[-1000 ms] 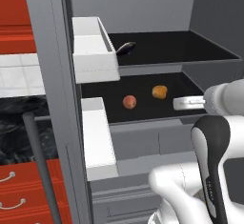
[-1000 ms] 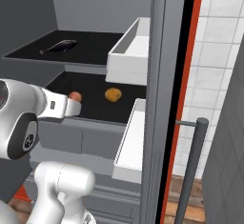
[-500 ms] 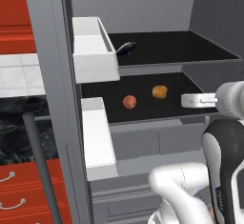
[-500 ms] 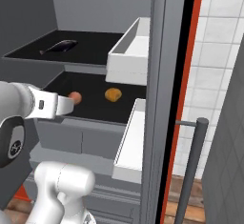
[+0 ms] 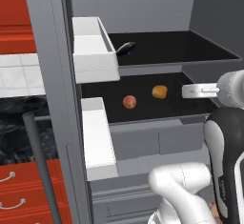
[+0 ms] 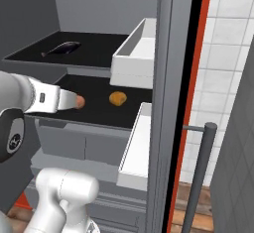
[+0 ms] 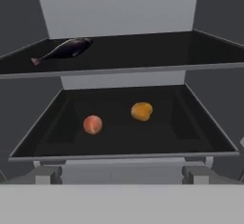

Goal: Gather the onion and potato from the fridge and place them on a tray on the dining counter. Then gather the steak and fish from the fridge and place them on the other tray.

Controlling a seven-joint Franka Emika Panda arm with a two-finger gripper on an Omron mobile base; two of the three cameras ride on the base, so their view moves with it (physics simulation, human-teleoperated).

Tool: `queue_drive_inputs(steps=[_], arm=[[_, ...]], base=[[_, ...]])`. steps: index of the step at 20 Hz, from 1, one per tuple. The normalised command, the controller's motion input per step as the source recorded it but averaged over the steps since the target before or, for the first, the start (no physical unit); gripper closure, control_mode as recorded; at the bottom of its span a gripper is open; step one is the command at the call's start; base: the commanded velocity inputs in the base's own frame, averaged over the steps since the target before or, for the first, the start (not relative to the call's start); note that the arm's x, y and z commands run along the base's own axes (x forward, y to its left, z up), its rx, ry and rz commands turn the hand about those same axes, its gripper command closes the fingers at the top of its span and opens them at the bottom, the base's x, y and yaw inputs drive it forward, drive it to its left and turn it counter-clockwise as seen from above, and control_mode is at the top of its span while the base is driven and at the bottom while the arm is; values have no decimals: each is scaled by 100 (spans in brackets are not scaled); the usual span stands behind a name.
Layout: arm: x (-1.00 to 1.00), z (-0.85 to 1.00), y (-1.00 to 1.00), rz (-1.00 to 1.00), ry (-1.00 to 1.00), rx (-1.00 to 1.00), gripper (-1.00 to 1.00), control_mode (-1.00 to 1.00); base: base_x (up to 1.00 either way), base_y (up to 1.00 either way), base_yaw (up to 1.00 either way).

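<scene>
1. Currently the fridge (image 5: 52, 75) stands open, its black lower shelf (image 7: 119, 137) taken as landmark for everything below.
2. On that shelf lie two round items: a reddish-pink one (image 7: 92, 124) toward its left, which I take for a peach, and an orange-tan one (image 7: 141, 111) a little further back and to the right — probably another fruit. They are near each other but not touching.
3. One shelf above the landmark, at its left rear, lies a dark fish (image 7: 64, 49). No steak identified.
4. White door bins (image 5: 93, 49) hang on the open door, left of the shelf's front edge in the left base view.
5. The hand (image 5: 193, 91) sits level with the lower shelf, near its front right edge as the left base view shows it; fingers spread wide, holding nothing.
6. Step in hand, as judged: approach for the last pick — the fish. Onion, potato and steak already gathered.
7. Next move calls for: rise to the upper shelf, centre the spread fingers around the fish, then close. Round items may roll if struck off-centre.
</scene>
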Motion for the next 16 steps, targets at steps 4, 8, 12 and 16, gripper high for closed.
queue_drive_inputs(steps=[4, 8, 12, 16], arm=[[24, 9, 0, 4, 0, 9, -100, -100], [7, 19, 4, 2, 0, 11, -100, -100], [3, 17, 22, 0, 0, 4, -100, -100], [8, 7, 27, 0, 1, 0, -100, -100]], base=[[0, 0, 0], [0, 0, 0], [0, 0, 0], [0, 0, 0]])
